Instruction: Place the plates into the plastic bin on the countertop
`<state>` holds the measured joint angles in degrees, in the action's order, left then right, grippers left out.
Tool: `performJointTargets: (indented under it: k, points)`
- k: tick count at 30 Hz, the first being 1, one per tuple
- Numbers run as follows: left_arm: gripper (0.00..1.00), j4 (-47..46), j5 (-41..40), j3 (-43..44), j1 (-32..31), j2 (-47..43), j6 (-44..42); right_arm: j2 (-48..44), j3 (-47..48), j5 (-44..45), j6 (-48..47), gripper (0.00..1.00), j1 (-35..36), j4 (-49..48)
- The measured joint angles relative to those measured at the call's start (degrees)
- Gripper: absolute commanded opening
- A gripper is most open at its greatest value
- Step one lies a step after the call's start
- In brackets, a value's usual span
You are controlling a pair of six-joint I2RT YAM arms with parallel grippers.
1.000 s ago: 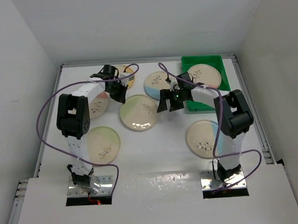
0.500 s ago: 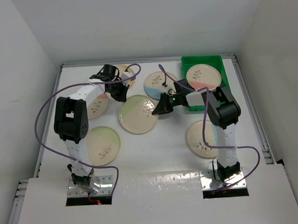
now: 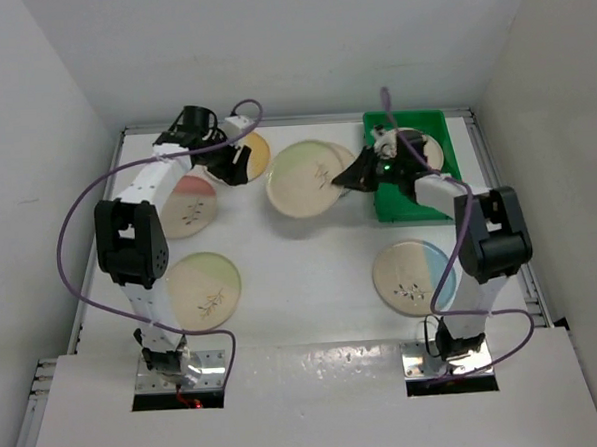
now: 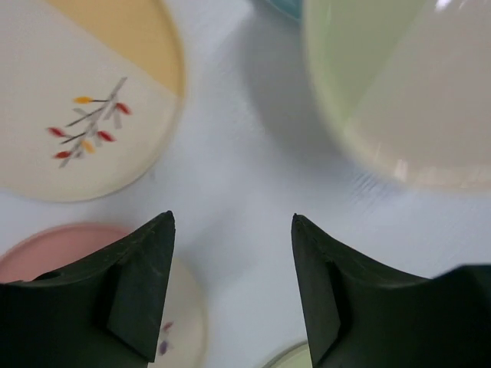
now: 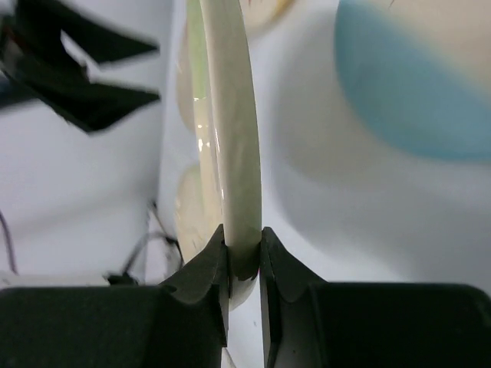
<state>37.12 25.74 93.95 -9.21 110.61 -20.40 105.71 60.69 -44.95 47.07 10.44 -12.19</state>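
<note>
My right gripper [image 3: 352, 178] is shut on the rim of a cream plate with a green segment [image 3: 304, 177], holding it tilted above the countertop [image 3: 310, 253] just left of the green plastic bin [image 3: 423, 117]. In the right wrist view the plate's edge [image 5: 229, 115] is pinched between the fingers of that gripper [image 5: 244, 239]. A plate in the bin [image 3: 433, 153] is mostly hidden by the right arm. My left gripper [image 3: 230, 168] hangs open and empty at the back left by a yellow plate [image 3: 254, 154]; its wrist view has the gripper [image 4: 232, 222] over bare countertop.
A blue plate [image 3: 343, 159] lies partly under the held one. A pink plate [image 3: 187, 204], a green-yellow plate [image 3: 207, 283] and another blue plate [image 3: 411, 276] rest on the countertop. White walls close in on three sides.
The right gripper shut on the green plate's rim and carried it back and right toward the bin. The left gripper opened and drew back toward the rear left.
</note>
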Motion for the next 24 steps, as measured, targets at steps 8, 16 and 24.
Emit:
performJointTargets:
  k: [8, 16, 24]
  points:
    - [0.64, 3.3, -2.5, 1.2, 2.4, -4.5, -3.7, -3.8, -8.3, 9.3, 18.4, 0.0, -20.2, -20.6]
    - [0.62, 4.7, -3.5, -2.4, 2.3, -5.0, -5.3, -0.4, -15.9, 23.6, 29.4, 0.0, -28.1, -30.2]
    - [0.62, 5.9, -5.6, -7.4, 2.3, -6.3, -6.8, 4.9, -13.4, 25.0, 28.0, 0.02, -27.9, -26.1]
